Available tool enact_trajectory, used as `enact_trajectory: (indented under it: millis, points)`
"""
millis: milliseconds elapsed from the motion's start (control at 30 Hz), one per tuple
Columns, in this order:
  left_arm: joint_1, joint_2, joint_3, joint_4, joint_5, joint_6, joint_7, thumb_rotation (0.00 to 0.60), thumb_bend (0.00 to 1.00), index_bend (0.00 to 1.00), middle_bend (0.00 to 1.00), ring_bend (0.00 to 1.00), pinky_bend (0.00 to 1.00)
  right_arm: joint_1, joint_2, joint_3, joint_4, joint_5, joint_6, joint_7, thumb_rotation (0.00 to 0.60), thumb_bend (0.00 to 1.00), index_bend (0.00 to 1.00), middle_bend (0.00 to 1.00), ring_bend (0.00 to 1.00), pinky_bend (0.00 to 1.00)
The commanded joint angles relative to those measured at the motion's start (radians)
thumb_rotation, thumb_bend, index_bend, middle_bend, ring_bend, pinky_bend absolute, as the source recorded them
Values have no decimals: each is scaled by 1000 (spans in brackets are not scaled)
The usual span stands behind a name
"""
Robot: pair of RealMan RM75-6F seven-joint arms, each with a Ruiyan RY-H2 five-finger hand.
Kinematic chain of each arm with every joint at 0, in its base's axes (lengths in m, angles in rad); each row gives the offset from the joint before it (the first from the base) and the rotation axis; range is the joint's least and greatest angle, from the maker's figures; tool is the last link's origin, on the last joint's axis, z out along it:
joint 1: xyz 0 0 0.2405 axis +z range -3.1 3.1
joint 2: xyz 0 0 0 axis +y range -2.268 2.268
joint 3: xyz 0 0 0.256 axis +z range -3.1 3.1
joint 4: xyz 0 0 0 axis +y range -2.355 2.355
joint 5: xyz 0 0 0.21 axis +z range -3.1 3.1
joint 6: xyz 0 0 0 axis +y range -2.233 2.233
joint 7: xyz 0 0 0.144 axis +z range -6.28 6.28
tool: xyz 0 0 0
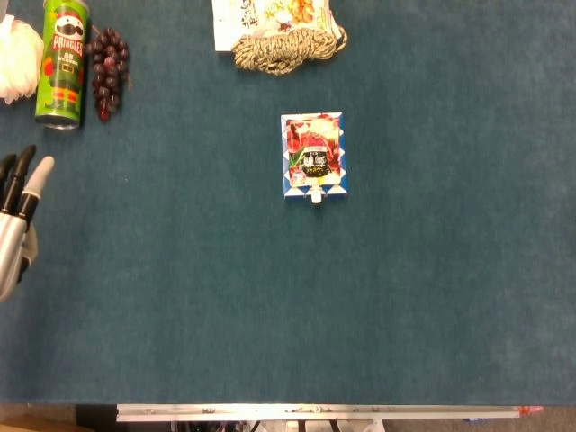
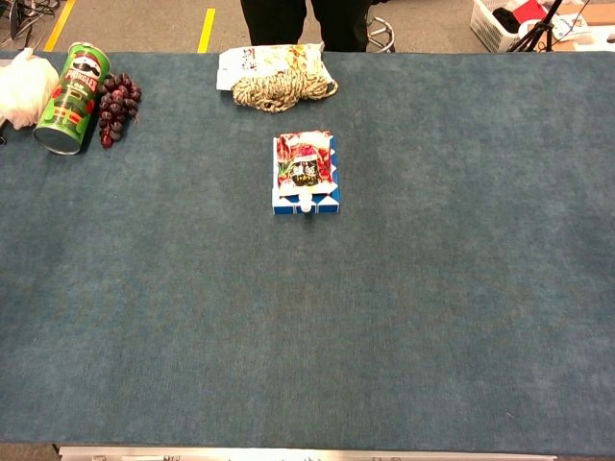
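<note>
Left robot hand cut off by left edge, fingers straight

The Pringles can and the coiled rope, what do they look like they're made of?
Pringles can: likely printed cardboard tube with a glossy green label; a metal-looking rim shows at its lower end. Coiled rope: looks like twisted fibre cord, matte, speckled tan and dark strands; whether cotton or synthetic can't be told.

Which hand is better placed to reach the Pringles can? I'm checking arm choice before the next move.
Probably the left. The left hand shows at the table's left edge, fingers extended, holding nothing, just below the Pringles can, which lies beside the grapes. The right hand is not in either view.
</note>
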Motion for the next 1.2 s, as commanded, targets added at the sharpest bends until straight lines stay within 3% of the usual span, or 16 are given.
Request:
enact_trajectory:
  millis: [33,133,433,633,900,1200]
  points:
    - [-13,28,32,-32,43,-16,-89,600,879,0,0,98,858,36,25,-46,-24,-51,-39,197,600,1000,0,0,200,979]
    - [-25,57,56,-59,84,-14,-204,600,879,0,0,99,858,70,44,-71,-40,-90,-52,378,600,1000,0,0,200,983]
    - [-127,221,166,-185,225,-27,-926,600,892,0,0,119,869,222,98,-177,-131,-283,-92,849,600,1000,0,0,201,992]
    - [-193,265,218,-179,353,49,-1275,600,893,0,0,127,874,311,106,-240,-154,-384,-85,1070,600,1000,0,0,206,992]
    - [-243,269,273,-147,466,156,-1512,600,895,0,0,130,874,407,89,-307,-142,-468,-61,1276,600,1000,0,0,216,996]
    - [-262,257,303,-135,488,192,-1552,600,914,0,0,130,874,474,69,-365,-119,-508,-26,1402,600,1000,0,0,221,996]
